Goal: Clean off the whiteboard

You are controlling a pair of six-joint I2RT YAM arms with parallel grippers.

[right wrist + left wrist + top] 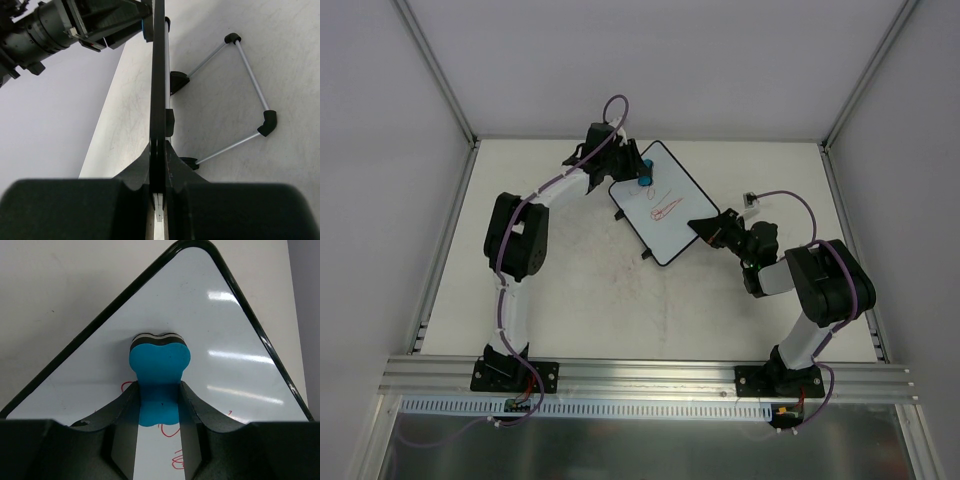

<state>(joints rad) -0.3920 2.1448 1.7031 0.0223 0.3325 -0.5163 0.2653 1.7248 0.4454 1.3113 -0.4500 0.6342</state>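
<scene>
above the table, board: the whiteboard (665,215) sits cornerwise on the table (570,300), at mid-width toward the back, with red scribbles (667,208) on its face.
above the table, left side: my left gripper (642,174) is at the board's far-left edge, closed on the blue eraser (644,181).
above the table, right side: my right gripper (706,226) pinches the board's right-hand rim.
left wrist, grip: my fingers (122,440) clamp the waist of the blue eraser (160,360); its pad end presses on the white face.
left wrist, board: a rounded corner of the whiteboard (235,330) points away; red marks (172,430) lie just beside the eraser.
right wrist, grip: my right gripper (159,152) is shut narrow on the black rim of the whiteboard (159,75), seen edge-on.
right wrist, surroundings: a thin wire frame (268,122) with black joints is beside the rim; my left arm (50,25) is at the far end.
</scene>
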